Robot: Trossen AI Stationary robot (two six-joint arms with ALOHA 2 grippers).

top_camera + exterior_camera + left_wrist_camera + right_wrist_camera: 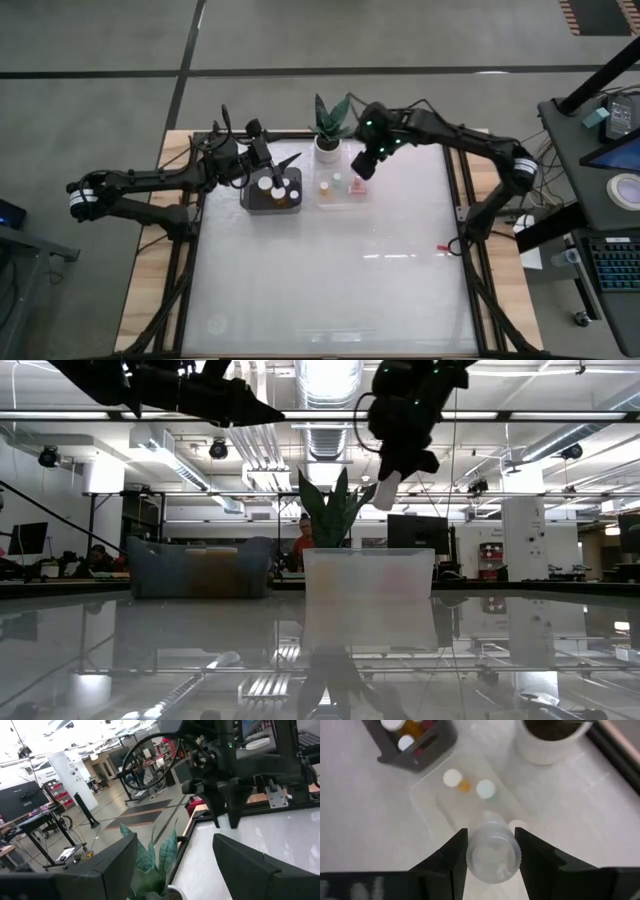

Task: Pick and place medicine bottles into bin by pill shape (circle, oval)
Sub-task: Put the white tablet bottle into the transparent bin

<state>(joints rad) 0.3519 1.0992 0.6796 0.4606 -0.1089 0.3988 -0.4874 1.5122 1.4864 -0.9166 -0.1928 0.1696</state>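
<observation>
My right gripper [362,165] is shut on a pale translucent medicine bottle [492,852] and holds it above the clear bin [345,188]; the low view shows it too [385,490]. The clear bin holds three white-capped bottles, among them an amber one [454,780] and a pale one [485,788]. The dark bin [270,192] holds several white-capped bottles [265,183]. My left gripper [285,163] is open and empty, raised over the dark bin's far edge. My right gripper pinches the bottle's round body [470,852] between its two fingers, one on each side. The fingers slant down from above. The bottle is lifted clear over the clear bin, and it sticks out below the fingertips, a little tilted [383,495].
A potted plant [328,130] in a white pot stands just behind the two bins, between my grippers. The white table top [330,280] stretches toward the near edge. A small red thing [441,249] lies near the right rail.
</observation>
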